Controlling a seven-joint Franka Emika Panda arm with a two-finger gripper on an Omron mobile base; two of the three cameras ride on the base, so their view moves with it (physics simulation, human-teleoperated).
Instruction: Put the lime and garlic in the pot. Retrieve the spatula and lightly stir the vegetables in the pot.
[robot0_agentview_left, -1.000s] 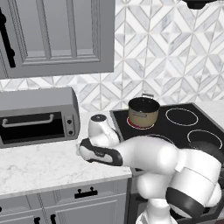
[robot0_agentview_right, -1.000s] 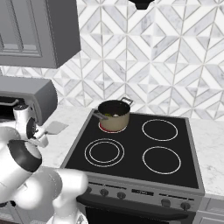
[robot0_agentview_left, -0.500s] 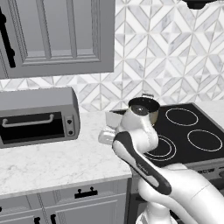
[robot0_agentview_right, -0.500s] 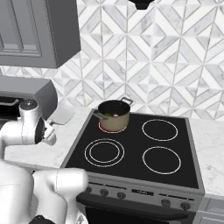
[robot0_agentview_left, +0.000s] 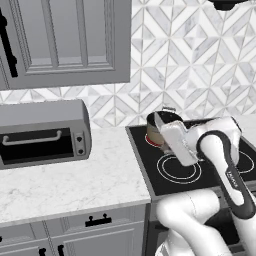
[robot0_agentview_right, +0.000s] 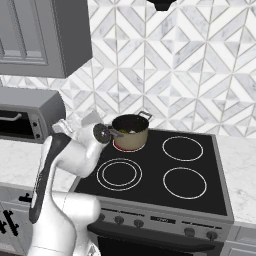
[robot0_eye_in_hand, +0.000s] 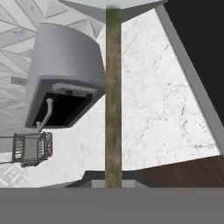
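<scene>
My gripper (robot0_agentview_left: 189, 142) is shut on the spatula's thin brown handle (robot0_eye_in_hand: 113, 96), which runs up the middle of the hand view to the pale blade (robot0_eye_in_hand: 113, 3). In the left base view the blade (robot0_agentview_left: 175, 142) hangs tilted across the tan pot (robot0_agentview_left: 161, 121). From the right base view my gripper (robot0_agentview_right: 101, 132) is level with the rim of the pot (robot0_agentview_right: 131, 137) on its left side. A yellow-green speck inside looks like the lime (robot0_agentview_right: 133, 131). The garlic is hidden.
The pot stands on the rear left ring of the black stove (robot0_agentview_right: 185, 182). A grey toaster oven (robot0_agentview_left: 42, 132) sits on the white marble counter (robot0_agentview_left: 75, 185) to the left. A small wire basket (robot0_eye_in_hand: 33, 148) shows beyond the toaster.
The arm has swung right from the counter beside the toaster to the stove, carrying the spatula. The blade is now close to the pot.
</scene>
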